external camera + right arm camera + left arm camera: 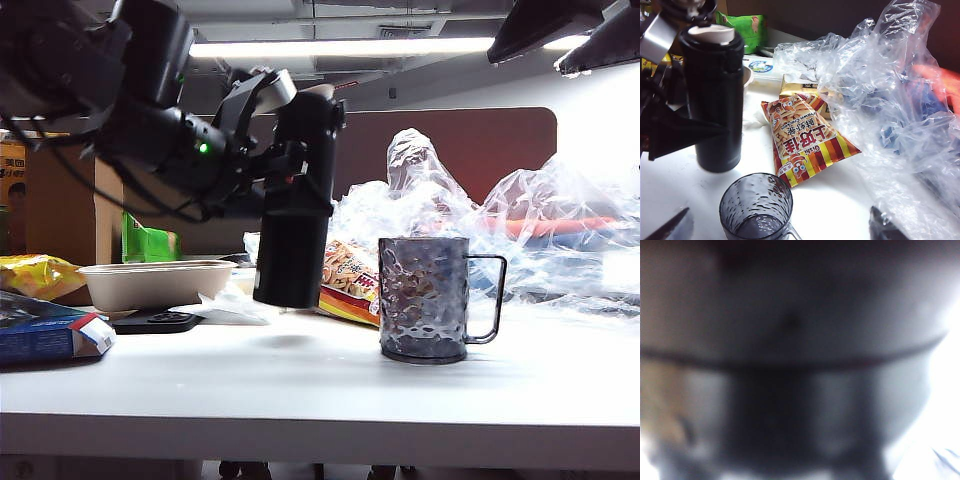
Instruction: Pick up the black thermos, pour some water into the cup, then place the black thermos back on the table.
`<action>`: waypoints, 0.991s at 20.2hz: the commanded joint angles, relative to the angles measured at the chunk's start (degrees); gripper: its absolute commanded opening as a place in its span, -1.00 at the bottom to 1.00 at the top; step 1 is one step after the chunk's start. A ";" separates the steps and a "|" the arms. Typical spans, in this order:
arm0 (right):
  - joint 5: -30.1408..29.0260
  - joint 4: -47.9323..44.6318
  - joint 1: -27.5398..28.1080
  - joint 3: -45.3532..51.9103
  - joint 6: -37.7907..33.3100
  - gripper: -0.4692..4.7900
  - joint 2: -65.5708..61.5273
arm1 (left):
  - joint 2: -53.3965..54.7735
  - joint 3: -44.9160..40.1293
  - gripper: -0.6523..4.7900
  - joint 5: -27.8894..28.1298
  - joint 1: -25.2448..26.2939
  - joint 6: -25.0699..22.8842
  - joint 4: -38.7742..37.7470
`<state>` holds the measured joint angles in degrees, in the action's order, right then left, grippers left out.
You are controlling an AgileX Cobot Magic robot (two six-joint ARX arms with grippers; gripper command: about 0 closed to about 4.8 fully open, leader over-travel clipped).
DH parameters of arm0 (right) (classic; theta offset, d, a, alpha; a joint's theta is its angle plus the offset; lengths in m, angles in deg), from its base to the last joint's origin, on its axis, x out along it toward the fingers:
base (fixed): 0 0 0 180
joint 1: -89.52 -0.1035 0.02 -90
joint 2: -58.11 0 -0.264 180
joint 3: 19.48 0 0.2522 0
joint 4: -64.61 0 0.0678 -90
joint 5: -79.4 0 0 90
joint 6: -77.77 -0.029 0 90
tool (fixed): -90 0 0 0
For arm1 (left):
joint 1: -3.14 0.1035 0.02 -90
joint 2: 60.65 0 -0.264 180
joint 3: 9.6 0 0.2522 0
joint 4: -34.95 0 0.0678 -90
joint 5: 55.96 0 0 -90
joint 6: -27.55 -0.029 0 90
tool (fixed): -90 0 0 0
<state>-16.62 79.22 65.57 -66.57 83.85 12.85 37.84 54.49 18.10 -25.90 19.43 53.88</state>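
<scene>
The black thermos (293,215) hangs slightly tilted just above the white table (320,390), left of the cup, its pale spout (711,33) uppermost. My left gripper (300,165) is shut on its upper body from the left. In the left wrist view the thermos (790,340) fills the picture as a dark blur. The grey dimpled cup (425,298) stands upright on the table with its handle to the right; it looks empty. My right gripper (777,226) is open high above the cup, holding nothing.
A striped snack bag (345,285) lies behind the thermos and cup. Crumpled clear plastic bags (520,225) fill the back right. A beige tray (155,282), a black flat object (158,321), a blue box (50,335) and a yellow packet (35,275) sit at the left.
</scene>
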 commanded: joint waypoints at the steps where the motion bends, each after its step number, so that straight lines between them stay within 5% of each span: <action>1: 0.15 -1.03 -0.07 -0.28 2.99 1.00 0.02 | -0.90 5.68 -0.14 -0.61 -0.09 -14.84 -4.81; 4: 0.15 -0.61 0.02 -0.28 3.39 1.00 -1.14 | -0.85 10.38 -0.14 -0.55 -0.11 -25.83 -18.29; 8: -0.15 -1.07 0.02 -0.28 3.41 1.00 -5.31 | -0.85 11.13 -0.14 13.11 -2.82 -41.53 -18.58; 12: -0.33 -1.03 0.00 -0.28 3.37 1.00 -8.85 | -0.83 11.13 -0.14 14.86 -5.79 -53.27 -18.43; 20: -1.14 -1.11 0.00 -0.28 3.37 1.00 -8.83 | -0.85 11.08 -0.14 14.64 -5.81 -52.72 -18.47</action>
<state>-17.34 79.13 65.62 -66.57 87.11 3.85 37.87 64.89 33.03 -31.69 -33.26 31.58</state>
